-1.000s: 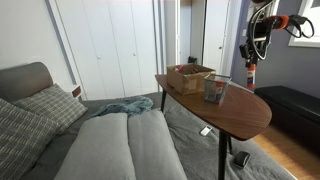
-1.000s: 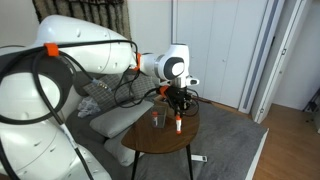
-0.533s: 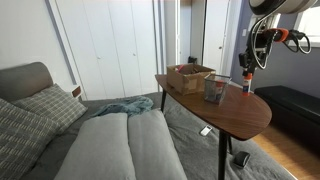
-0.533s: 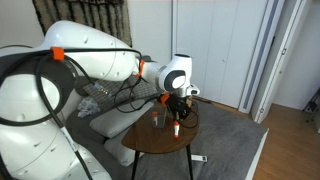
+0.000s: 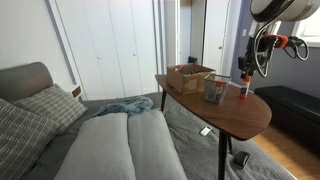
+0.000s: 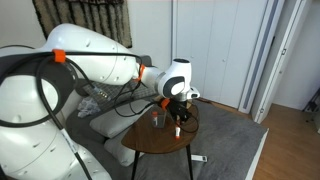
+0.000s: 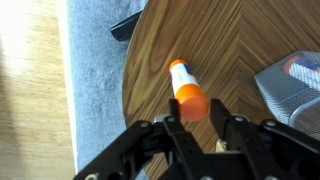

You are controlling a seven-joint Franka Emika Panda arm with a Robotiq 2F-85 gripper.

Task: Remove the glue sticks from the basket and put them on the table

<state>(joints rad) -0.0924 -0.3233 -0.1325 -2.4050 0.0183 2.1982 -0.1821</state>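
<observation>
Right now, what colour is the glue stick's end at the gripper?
Orange; the glue stick shows best in wrist view.

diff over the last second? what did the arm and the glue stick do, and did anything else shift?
The gripper came down beside the grey wire-mesh basket, carrying the white glue stick with the orange cap from just above the oval dark-brown wooden table to about its surface. In the wrist view the jaws are open wider than the cap, so it is being let go. Basket, brown open box and table stayed put.
</observation>
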